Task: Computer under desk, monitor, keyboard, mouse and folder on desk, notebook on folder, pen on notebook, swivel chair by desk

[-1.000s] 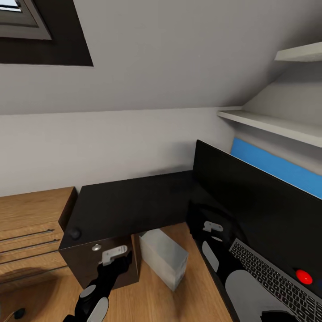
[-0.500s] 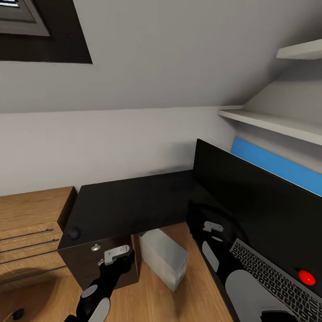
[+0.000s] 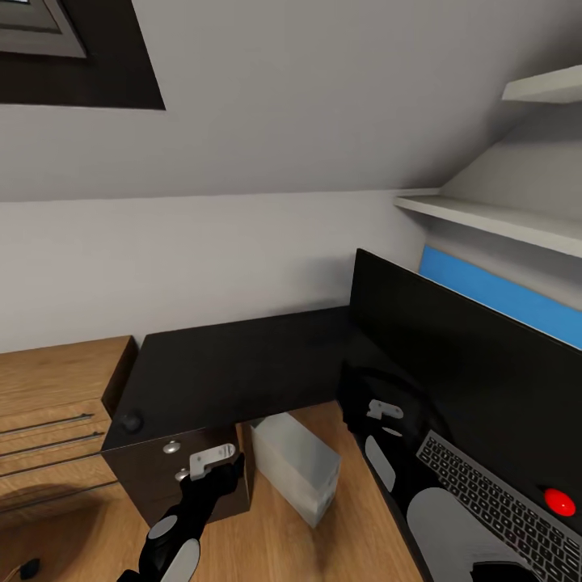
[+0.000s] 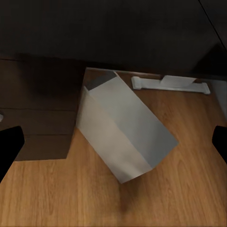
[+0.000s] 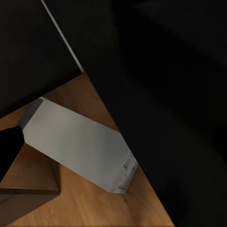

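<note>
— Left arm?
— Rising from the lower edge of the head view, black with grey panels, forearm angled up and to the right, ending in the left pincer (image 3: 212, 462) with a pale grey bracket at the wrist.
— Fingers (image 4: 8, 146)?
— Dark, spread wide at opposite edges of the left wrist view, nothing between them.
— And the right arm?
— Bent in from the lower right, black casing with grey oval panels, pale bracket near the right pincer (image 3: 380, 410).
— Open or closed?
— Cannot tell; just one dark fingertip (image 5: 7, 146) at the edge of the right wrist view.
</note>
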You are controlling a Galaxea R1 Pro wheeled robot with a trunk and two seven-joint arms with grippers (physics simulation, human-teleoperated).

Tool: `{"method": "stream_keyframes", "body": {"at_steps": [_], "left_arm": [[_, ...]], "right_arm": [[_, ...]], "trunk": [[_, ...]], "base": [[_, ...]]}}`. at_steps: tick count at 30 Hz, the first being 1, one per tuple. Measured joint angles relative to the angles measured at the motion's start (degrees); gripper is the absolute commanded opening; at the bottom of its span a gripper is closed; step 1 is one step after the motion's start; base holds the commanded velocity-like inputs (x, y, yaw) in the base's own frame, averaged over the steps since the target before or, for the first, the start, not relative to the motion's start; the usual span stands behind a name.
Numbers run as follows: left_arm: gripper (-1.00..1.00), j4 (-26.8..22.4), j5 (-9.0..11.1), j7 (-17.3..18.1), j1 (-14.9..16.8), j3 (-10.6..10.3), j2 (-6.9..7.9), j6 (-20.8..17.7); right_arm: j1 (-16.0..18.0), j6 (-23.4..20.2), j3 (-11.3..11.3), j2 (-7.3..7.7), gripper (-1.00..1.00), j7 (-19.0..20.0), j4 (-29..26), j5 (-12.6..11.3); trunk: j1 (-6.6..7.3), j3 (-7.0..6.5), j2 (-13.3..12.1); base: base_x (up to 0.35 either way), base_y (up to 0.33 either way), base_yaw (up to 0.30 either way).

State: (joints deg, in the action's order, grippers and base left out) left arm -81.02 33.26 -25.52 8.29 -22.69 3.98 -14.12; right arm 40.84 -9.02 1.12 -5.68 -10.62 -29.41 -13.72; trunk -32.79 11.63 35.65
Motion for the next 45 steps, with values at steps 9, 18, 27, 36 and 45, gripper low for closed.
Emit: {"method": "stream_keyframes", "body": {"at_steps": [9,18,27,36,45], "left_arm": [[1.00,0.62,-0.06,0.00,0.00,0.00,-0.66,0.00],[1.00,0.70,-0.08,0.00,0.00,0.00,-0.70,0.00],[1.00,0.70,-0.09,0.00,0.00,0.00,-0.70,0.00],[1.00,0.70,-0.09,0.00,0.00,0.00,-0.70,0.00],[1.00,0.70,-0.09,-0.02,0.00,0.00,-0.73,0.00]], "right_arm": [[0.00,0.00,0.00,0.04,1.00,0.00,0.00,0.00],[0.00,0.00,0.00,0.03,1.00,0.00,0.00,0.00],[0.00,0.00,0.00,0.06,1.00,0.00,0.00,0.00],[0.00,0.00,0.00,0.01,1.00,0.00,0.01,0.00],[0.01,0.00,0.00,0.02,1.00,0.00,0.01,0.00]], "trunk": [[-1.98,1.62,3.62],[-3.96,3.24,7.24],[-5.94,4.86,10.85],[-7.92,6.48,14.47],[-9.90,8.10,18.08]], "base": [[0.000,0.000,0.000],[0.000,0.000,0.000],[0.000,0.000,0.000],[0.000,0.000,0.000],[0.000,0.000,0.000]]}}
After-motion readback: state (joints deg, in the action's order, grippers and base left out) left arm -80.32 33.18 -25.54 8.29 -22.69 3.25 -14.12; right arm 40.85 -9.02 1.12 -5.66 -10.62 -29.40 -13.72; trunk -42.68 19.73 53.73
